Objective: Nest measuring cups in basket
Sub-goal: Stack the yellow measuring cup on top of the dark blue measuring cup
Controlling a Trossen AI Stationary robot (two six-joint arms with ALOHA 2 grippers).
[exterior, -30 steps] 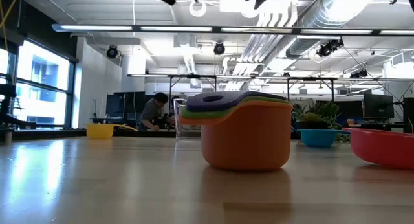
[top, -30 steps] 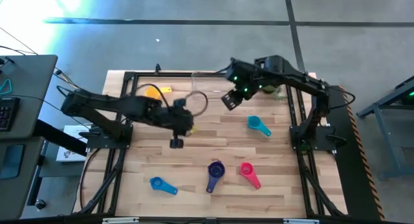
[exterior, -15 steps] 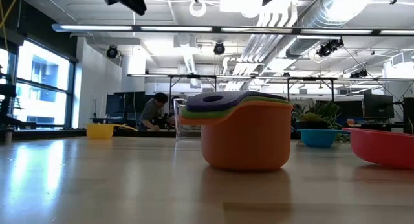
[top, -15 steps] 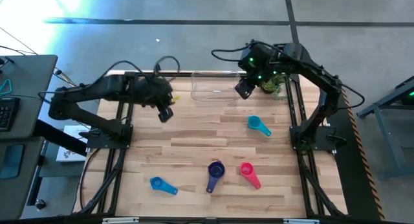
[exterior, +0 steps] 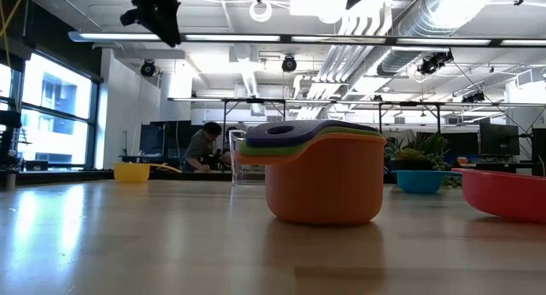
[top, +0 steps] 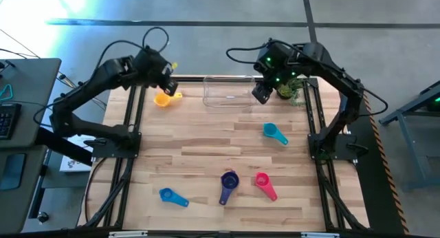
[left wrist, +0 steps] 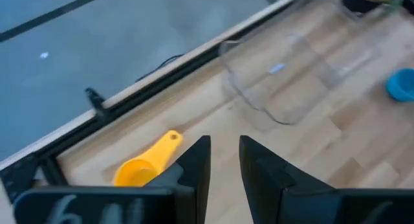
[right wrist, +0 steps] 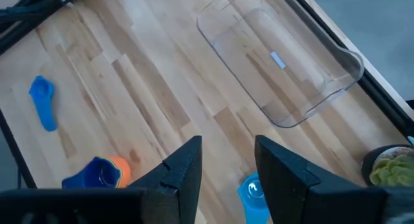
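Observation:
The clear basket (top: pixel 227 92) stands at the table's far edge; it also shows in the right wrist view (right wrist: pixel 278 62). A yellow cup (top: pixel 163 98) lies left of it. A teal cup (top: pixel 275 133), a blue cup (top: pixel 173 197) and a pink-red cup (top: pixel 265 185) lie apart on the table. A nested stack (exterior: pixel 324 171), orange below, then green, purple on top, stands near the front (top: pixel 228 183). My left gripper (top: pixel 168 83) hangs above the yellow cup (left wrist: pixel 145 166), empty, fingers a little apart. My right gripper (top: pixel 261 93) is open and empty above the basket's right end.
A small potted green plant (top: pixel 292 90) stands right of the basket, close to my right gripper. Dark frame rails (top: pixel 130 121) run along the table's left and right sides. In the low view, a person sits in the room behind the table (exterior: pixel 203 150).
My left gripper has swung from the table's middle toward the far left corner and now hangs over the yellow cup. My right gripper has gone a little toward the far edge and right, to the basket's right end. No cup has moved.

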